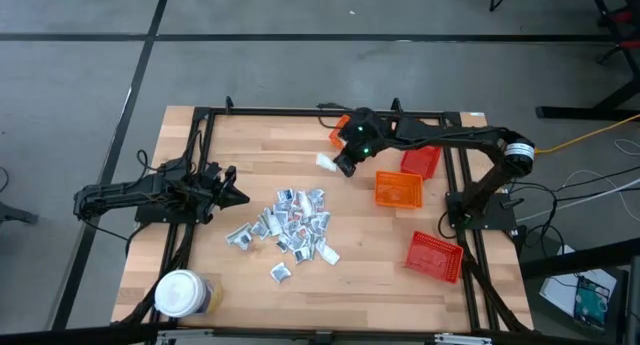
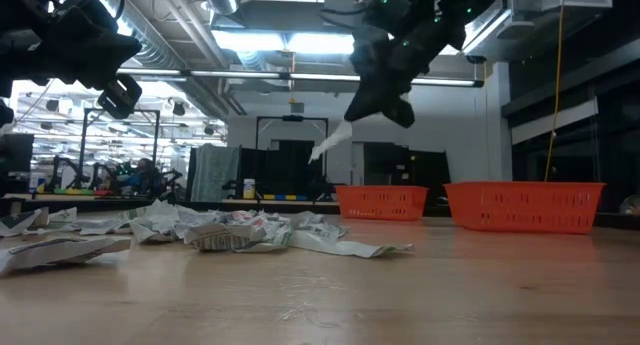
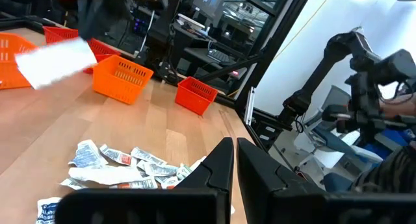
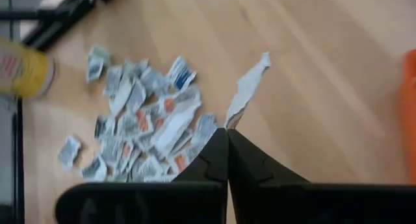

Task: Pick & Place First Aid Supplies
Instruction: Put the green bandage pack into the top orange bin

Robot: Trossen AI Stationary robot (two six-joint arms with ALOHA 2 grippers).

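— Right end effector [image 4: 227,130] is pinching one flat silvery-white sachet [image 4: 247,91] above the wooden desk [image 1: 370,245].
— And the left end effector [image 3: 234,149]?
— Waiting, nearly closed, beside the sachet pile [image 1: 290,225].

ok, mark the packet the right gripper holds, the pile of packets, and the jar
held packet [image 4: 247,91], right wrist view, middle of the strip.
pile of packets [image 1: 290,223], high view, centre of the heap.
jar [image 1: 180,291], high view, middle of the white lid.
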